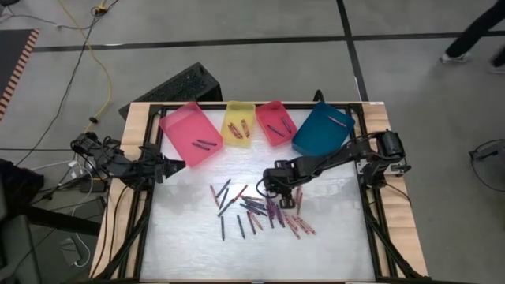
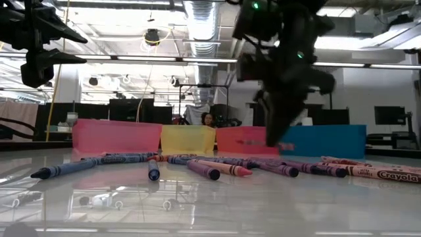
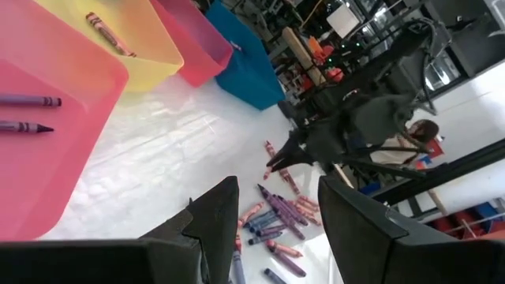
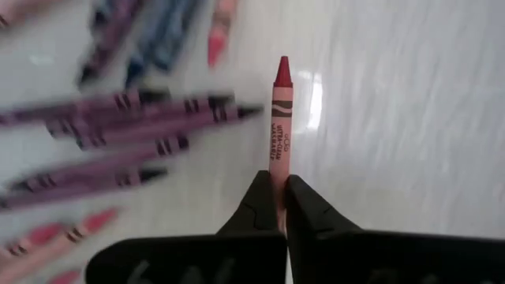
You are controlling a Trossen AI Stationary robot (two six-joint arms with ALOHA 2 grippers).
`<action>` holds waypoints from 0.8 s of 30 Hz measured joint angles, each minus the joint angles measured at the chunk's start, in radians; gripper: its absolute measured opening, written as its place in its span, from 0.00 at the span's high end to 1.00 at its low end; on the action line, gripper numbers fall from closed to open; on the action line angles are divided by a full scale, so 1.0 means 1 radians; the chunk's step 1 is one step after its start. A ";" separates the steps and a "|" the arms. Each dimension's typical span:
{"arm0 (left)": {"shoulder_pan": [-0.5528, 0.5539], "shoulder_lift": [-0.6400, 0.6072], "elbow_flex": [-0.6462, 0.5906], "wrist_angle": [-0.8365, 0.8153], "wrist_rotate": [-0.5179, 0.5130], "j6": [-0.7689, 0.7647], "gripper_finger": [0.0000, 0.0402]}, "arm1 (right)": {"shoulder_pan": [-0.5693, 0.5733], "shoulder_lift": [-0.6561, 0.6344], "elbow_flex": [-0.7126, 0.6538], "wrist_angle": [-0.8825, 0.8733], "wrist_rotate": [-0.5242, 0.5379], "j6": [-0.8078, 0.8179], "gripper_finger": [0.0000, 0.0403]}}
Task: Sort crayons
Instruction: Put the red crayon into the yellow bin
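Several crayons (image 1: pixel 260 211) in red, pink, purple and dark blue lie loose in the middle of the white table. My right gripper (image 4: pixel 278 185) hangs just above the pile's far edge (image 1: pixel 286 197), shut on one red crayon (image 4: pixel 280 118). My left gripper (image 3: pixel 276 189) stands open at the table's left side (image 1: pixel 177 167), beside the pink tray, with nothing between its fingers. A few crayons lie in the pink tray (image 1: pixel 189 134), the yellow tray (image 1: pixel 237 125) and the red tray (image 1: pixel 276 122). My right gripper pinches the red crayon around its middle between its two fingertips. The fingers slant steeply down from the table's right side. The crayon sticks out on both sides of them, crosswise and about level, and seems clear of the table.
Four trays stand in a row along the far edge: pink, yellow, red and blue (image 1: pixel 322 130). A black frame (image 1: pixel 371 205) runs around the table. In the low view a person (image 2: pixel 209 120) shows in the room behind the trays.
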 joint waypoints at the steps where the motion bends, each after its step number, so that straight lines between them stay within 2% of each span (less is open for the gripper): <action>1: 0.000 0.000 0.000 0.001 0.000 -0.002 0.59 | -0.003 0.000 0.020 -0.001 -0.001 0.002 0.99; 8: 0.000 0.000 0.000 0.000 -0.002 0.001 0.59 | -0.071 0.000 0.154 0.018 0.041 -0.023 0.99; 14: 0.000 0.000 0.000 0.000 0.001 -0.033 0.59 | -0.173 -0.002 0.203 0.130 0.041 -0.017 0.99; 20: 0.000 0.000 0.000 0.000 -0.013 -0.022 0.59 | -0.301 -0.002 0.203 0.323 0.041 0.214 0.99; 24: 0.000 0.000 0.000 -0.002 -0.062 -0.001 0.59 | -0.369 0.002 0.203 0.462 0.066 0.268 0.99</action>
